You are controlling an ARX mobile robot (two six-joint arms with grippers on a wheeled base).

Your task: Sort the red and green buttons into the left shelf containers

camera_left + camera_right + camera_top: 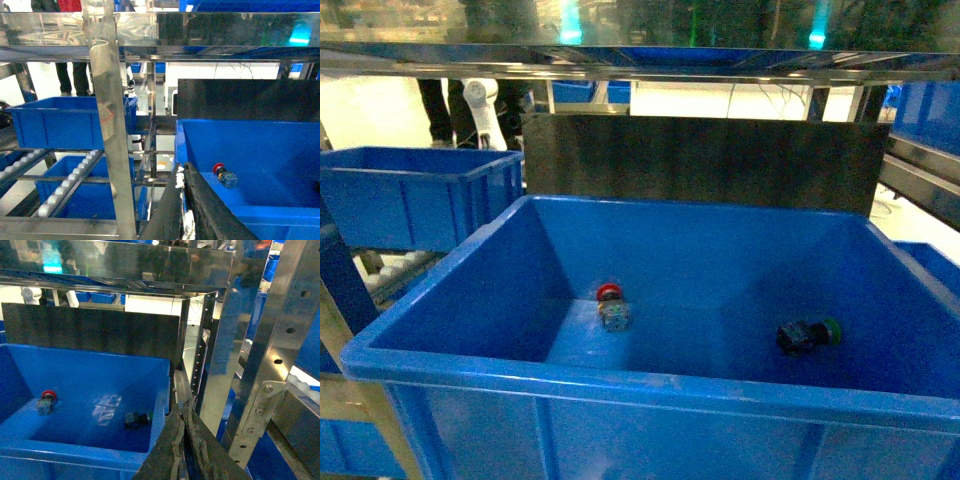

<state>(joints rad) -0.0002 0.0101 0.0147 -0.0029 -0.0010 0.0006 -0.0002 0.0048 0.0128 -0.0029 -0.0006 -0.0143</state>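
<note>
A large blue bin (650,395) filled the near part of the head view, its thick front rim closest to the camera. On the bin's floor, left of its middle, lay the red button (611,305), red cap toward the back wall and grey block toward the front rim. The green button (808,334) lay on its side well apart from it, toward the bin's right wall, its green cap pointing right. Neither arm appeared in the head view. In the left wrist view the left gripper (184,210) hung outside the bin's left front corner, its dark jaws pressed together with no visible gap and nothing between them; the red button (223,175) sat beyond it inside the bin. In the right wrist view the right gripper (186,447) stood just outside the bin's right wall, its jaws likewise closed against each other and holding nothing, with the green button (136,419) and red button (46,401) on the bin floor to its left. Behind the bin rose a dark metal panel (705,160). To the bin's left, a steel shelf post (111,120) stood near, and past it a second blue bin (415,195) rested on a roller rack (65,185), with a third bin (82,187) on the level below.
</note>
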